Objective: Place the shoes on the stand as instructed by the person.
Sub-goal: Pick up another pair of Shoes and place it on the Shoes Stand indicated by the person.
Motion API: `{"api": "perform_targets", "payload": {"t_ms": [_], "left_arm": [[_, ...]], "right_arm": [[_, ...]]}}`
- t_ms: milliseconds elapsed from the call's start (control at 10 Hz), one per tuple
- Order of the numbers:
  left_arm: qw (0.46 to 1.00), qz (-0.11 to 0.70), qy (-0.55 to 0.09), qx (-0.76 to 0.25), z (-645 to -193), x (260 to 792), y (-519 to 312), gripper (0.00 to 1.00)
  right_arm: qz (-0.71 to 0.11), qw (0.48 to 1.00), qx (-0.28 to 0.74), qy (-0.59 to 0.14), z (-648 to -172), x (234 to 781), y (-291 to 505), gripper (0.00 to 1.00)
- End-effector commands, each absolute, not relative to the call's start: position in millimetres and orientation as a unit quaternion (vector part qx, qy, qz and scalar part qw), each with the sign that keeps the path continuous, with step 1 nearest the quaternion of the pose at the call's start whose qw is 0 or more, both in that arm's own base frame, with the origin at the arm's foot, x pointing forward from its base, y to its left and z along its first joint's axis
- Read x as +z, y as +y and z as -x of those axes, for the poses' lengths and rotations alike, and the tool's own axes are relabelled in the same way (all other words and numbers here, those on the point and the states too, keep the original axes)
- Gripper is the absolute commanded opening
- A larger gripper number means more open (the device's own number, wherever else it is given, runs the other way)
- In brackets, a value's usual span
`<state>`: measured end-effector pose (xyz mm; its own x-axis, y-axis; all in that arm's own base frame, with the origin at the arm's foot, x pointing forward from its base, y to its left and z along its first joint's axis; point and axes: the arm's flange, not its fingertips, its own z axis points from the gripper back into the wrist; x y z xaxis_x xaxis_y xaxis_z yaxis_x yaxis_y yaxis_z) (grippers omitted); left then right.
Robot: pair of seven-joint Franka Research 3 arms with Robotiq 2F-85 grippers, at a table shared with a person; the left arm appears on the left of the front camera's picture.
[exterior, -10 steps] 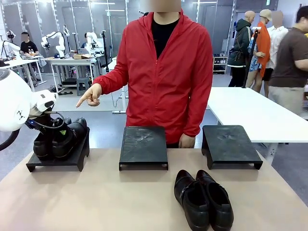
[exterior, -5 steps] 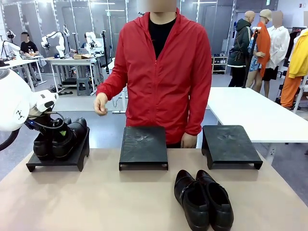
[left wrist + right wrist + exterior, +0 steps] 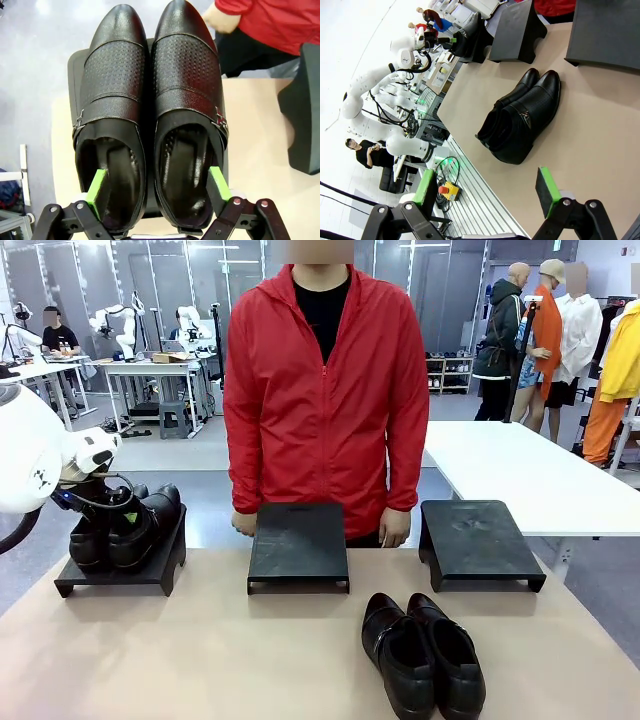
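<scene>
Our left fingers stand spread, one inside each shoe of the first pair on the left stand; we judge this placing done. Our right fingers hang open above the desk. Next we lift clear, then need the person to choose a stand for the second pair.

Bright even indoor light, sharp focus, wide-angle wrist distortion
</scene>
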<state>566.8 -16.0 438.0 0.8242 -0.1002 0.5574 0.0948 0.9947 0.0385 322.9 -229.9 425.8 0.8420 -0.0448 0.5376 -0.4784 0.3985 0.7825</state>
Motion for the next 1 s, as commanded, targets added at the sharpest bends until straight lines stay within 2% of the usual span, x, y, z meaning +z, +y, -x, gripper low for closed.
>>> {"api": "perform_targets", "payload": {"t_ms": [0,300,500,900], "left_arm": [[0.953,-0.005,-0.299,-0.049,-571.0,438.6,-13.9,0.97],[0.955,-0.005,-0.292,-0.051,-566.8,438.0,-16.0,0.97],[0.95,0.023,-0.302,-0.075,-568.2,472.3,-6.1,0.98],[0.943,0.211,-0.237,-0.099,-489.8,545.1,87.2,0.98]], "right_arm": [[-0.536,0.794,0.138,-0.253,-323.9,428.0,-230.0,1.0],[-0.536,0.794,0.138,-0.253,-323.9,428.0,-230.0,1.0],[-0.536,0.794,0.138,-0.253,-323.9,428.0,-230.0,1.0],[-0.536,0.794,0.138,-0.253,-323.9,428.0,-230.0,1.0]]}}
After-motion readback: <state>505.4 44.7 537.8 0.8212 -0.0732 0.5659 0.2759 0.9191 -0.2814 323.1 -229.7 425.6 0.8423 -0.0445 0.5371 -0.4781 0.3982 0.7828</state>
